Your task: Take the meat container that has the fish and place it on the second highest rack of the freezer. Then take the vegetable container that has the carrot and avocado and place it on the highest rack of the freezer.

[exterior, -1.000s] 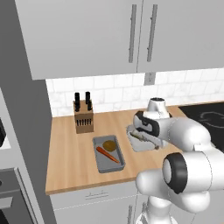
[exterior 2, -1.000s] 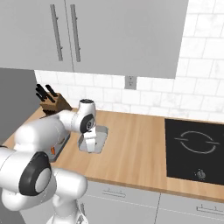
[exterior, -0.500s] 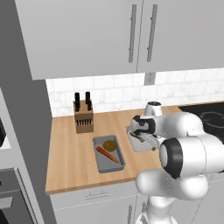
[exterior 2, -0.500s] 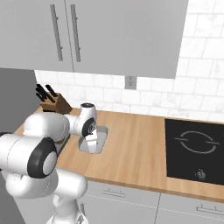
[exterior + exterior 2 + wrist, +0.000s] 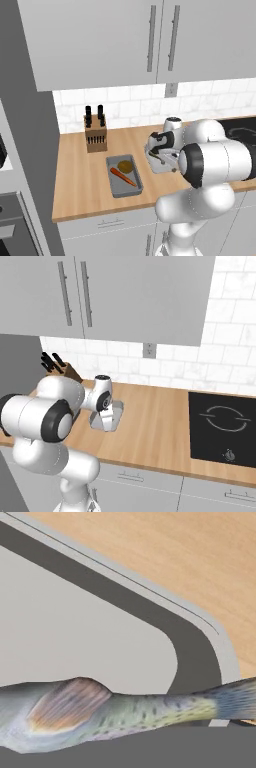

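the arm reaches low over the wooden surface [image 5: 80,175], its tool [image 5: 161,156] down in the meat container [image 5: 159,166], which lies flat on the surface just right of the vegetable container [image 5: 116,186]. from the right base camera the meat container [image 5: 114,415] sits near the middle of the surface [image 5: 155,431], partly covered by the wrist, with the tool [image 5: 104,417] at the tray's near-left part. hand camera: the fish [image 5: 125,714] lies along the tray floor, orange-tinted fin to one side, speckled tail running toward the rounded corner of the meat container [image 5: 227,662], its tip reaching the corner's rim; wooden surface [image 5: 165,557] beyond the rim. finger tips are hidden in all three views, so cannot tell whether the tool is spread or pinching the tray. the vegetable container holds the carrot [image 5: 123,176] lying diagonally and the avocado [image 5: 125,165] just behind it, the two close together. a knife block [image 5: 95,136] stands upright against the tiled wall, behind the vegetable container. a black cooktop [image 5: 222,428] is set into the surface well apart from the trays.
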You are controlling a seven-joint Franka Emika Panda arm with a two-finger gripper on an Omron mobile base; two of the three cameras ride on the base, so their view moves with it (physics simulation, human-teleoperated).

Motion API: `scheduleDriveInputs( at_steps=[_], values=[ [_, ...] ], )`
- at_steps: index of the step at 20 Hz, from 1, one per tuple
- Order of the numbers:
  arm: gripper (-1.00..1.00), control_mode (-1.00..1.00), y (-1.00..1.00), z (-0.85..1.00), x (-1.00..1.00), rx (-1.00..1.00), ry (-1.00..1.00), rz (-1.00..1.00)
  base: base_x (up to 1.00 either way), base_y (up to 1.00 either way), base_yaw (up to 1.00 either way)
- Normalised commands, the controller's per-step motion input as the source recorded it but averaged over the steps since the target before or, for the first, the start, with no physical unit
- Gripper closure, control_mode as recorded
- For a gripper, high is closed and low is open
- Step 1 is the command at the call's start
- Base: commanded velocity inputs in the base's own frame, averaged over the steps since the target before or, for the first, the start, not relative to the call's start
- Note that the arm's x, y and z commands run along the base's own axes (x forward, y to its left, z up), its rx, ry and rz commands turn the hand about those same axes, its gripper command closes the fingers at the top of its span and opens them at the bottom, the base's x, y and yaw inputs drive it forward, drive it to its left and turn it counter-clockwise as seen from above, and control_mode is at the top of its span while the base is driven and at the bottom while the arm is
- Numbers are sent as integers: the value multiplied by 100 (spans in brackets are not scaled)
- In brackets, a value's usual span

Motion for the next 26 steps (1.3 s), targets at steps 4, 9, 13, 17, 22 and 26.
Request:
scheduleDriveInputs(
  at_steps=[4, 9, 13, 17, 22, 26],
  values=[
    [100, -100, -2, -64, -32, 0, 1, -2, 0, 0, 0],
    [100, -100, -14, -32, -57, 0, -1, -9, 0, 0, 0],
    [100, -100, -21, -3, -43, 0, 0, -11, 0, 0, 0],
    [100, -100, -26, 8, -42, 0, 0, -9, 0, 0, 0],
    [100, -100, -13, 86, -55, 0, -11, -2, 0, 0, 0],
    [100, -100, 0, 100, -55, 0, -20, 4, 0, 0, 0]
  ],
)
